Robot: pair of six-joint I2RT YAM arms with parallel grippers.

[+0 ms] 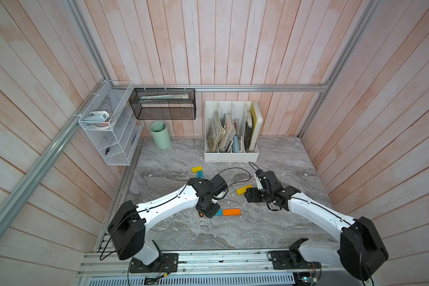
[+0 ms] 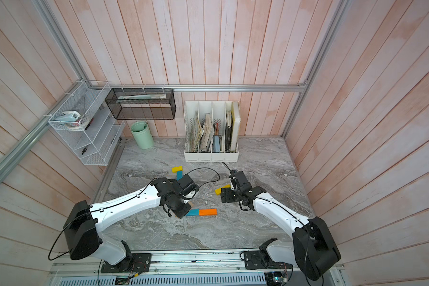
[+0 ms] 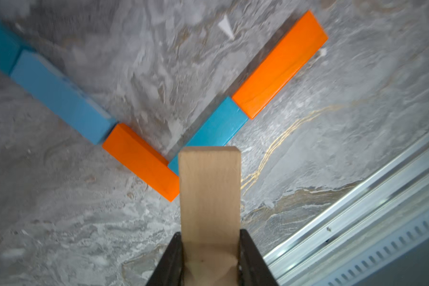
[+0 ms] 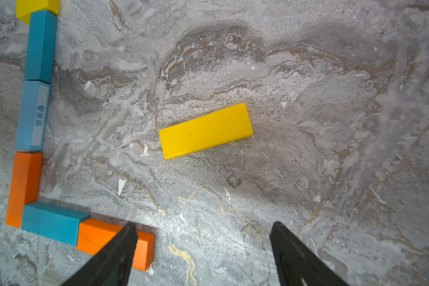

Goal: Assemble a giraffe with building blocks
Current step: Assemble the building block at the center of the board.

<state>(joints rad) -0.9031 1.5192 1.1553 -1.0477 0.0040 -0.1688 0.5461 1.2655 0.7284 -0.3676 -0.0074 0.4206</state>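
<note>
At the giraffe's corner, left gripper clamps the tan bar; apart from the giraffe, right gripper gapes empty by a yellow bar.

2 arms: white shells, blk joints, blk cables.

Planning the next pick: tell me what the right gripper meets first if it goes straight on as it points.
Probably the loose yellow block, lying flat ahead of the open right gripper; the table could come first, since depth is unclear.
</note>
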